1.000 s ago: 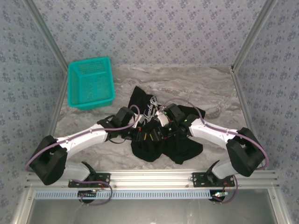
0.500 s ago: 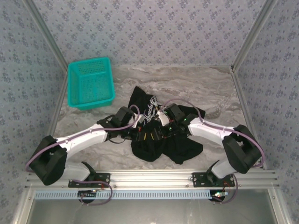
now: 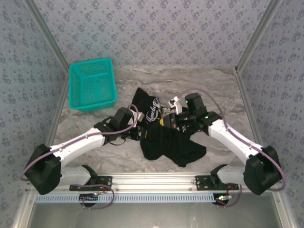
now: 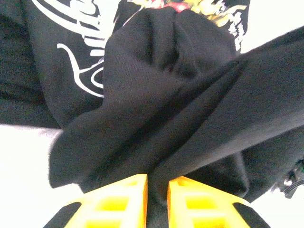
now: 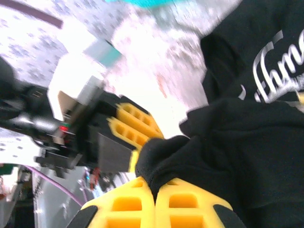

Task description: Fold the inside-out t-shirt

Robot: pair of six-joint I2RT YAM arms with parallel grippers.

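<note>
The inside-out t-shirt (image 3: 172, 141) lies bunched at the middle of the table, black, with white lettering (image 3: 153, 113) on its far-left part. My left gripper (image 3: 146, 135) is at the shirt's left edge and shut on a fold of black cloth (image 4: 190, 109); the fabric runs between its yellow fingers (image 4: 124, 199). My right gripper (image 3: 166, 121) is just behind it over the shirt's upper middle, its fingers (image 5: 124, 206) shut on a rolled black edge (image 5: 164, 154). In the right wrist view the left gripper's yellow fingers (image 5: 135, 124) sit close by, and the shirt's lettering (image 5: 280, 71) is at the right.
A teal mesh basket (image 3: 92, 84) stands at the back left on the marble table (image 3: 213, 90). Metal frame posts (image 3: 254, 35) and patterned walls close in the sides and back. A metal rail (image 3: 152, 179) runs along the near edge.
The right arm has swung out to the right and back, its gripper pulling the held cloth up and away. The shirt's middle is drawn tighter between the two grippers. The left gripper shifted slightly.
</note>
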